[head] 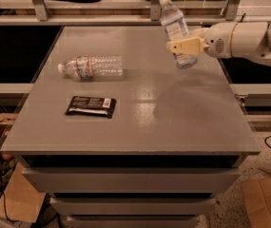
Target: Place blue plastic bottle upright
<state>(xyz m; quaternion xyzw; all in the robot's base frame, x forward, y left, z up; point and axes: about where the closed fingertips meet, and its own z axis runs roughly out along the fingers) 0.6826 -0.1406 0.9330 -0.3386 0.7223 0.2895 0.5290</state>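
As we looked across the flat grey table (140, 132), we found the robot's cream-coloured two-finger gripper (180, 46) over the table's far right part, reaching in from the table's right side on a thick white arm (249, 38). Its fingers (187, 45) were clenched around the clear, smooth blue plastic bottle (173, 25), gripping it across the lower half of its body. The bottle was tilted rather than upright, its white cap leaning toward the table's far edge and a little to the left, its base pointing down and to the right. The base seemed to hang just above the tabletop, not touching it, and a soft dark shadow lay on the table nearer the front.

The bottle's wide white and pale-blue label carried dark print, but we could not read any of it.

Toward the table's left side lay a ribbed clear plastic bottle (93, 66) on its side, its white cap pointing left, with a narrow red and blue band whose writing we could not make out. Nearer the table's front left, a flat black rectangular packet (91, 106) lay with pale print, also unreadable to us.
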